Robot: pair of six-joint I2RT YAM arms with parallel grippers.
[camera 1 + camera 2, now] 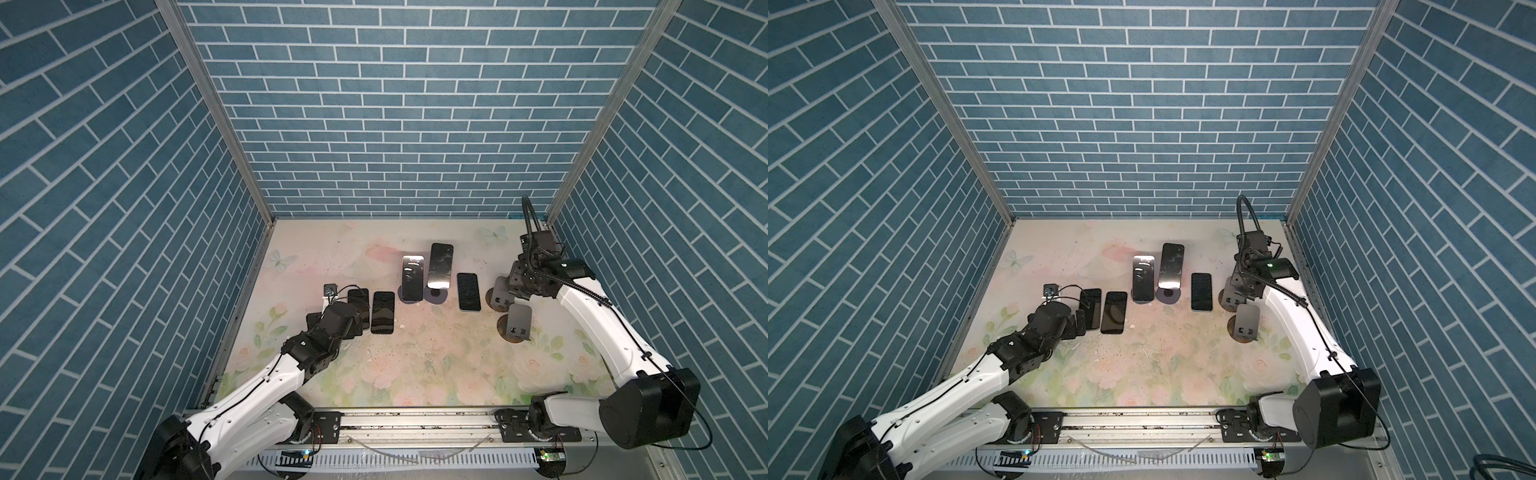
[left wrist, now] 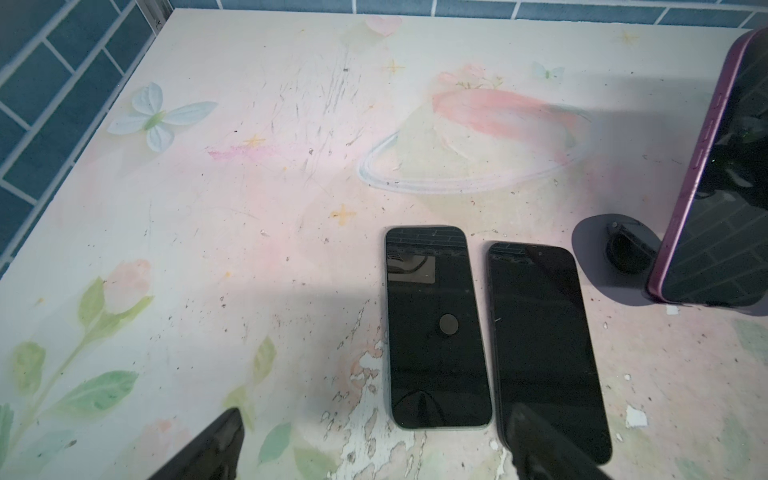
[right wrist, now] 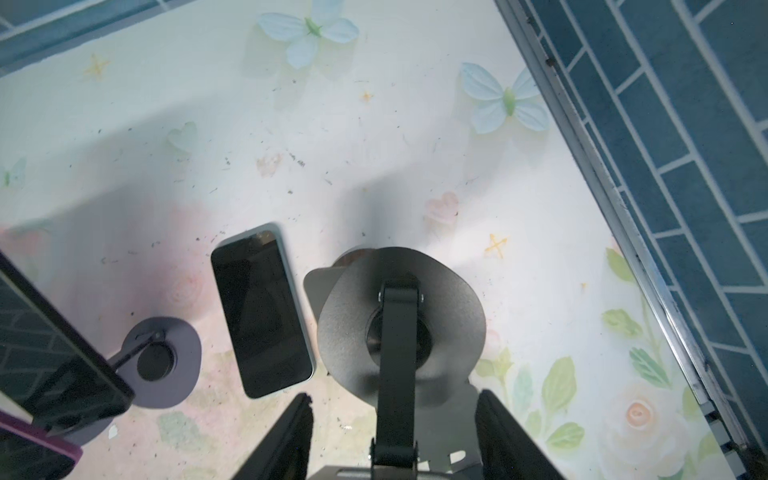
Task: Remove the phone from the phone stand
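**Bimanual cell, floral counter.** Two phones stood propped on stands at mid-counter, toward the far side. One was a purple-cased phone. Just to its right was a dark phone, whose stand showed a round base. Neither had been lifted off.

The left tool hung with its jaws spread wide and empty above the near ends of two phones at the left of the counter. These were the left flat phone and the right flat phone, lying screens up, side by side with a narrow gap between them. A third flat phone lay to the right of the propped pair.

At the far right, the right tool was closed on the head plate of an empty stand, one finger at each side of the plate. Two more empty stands stood just nearer, apart from the tool.
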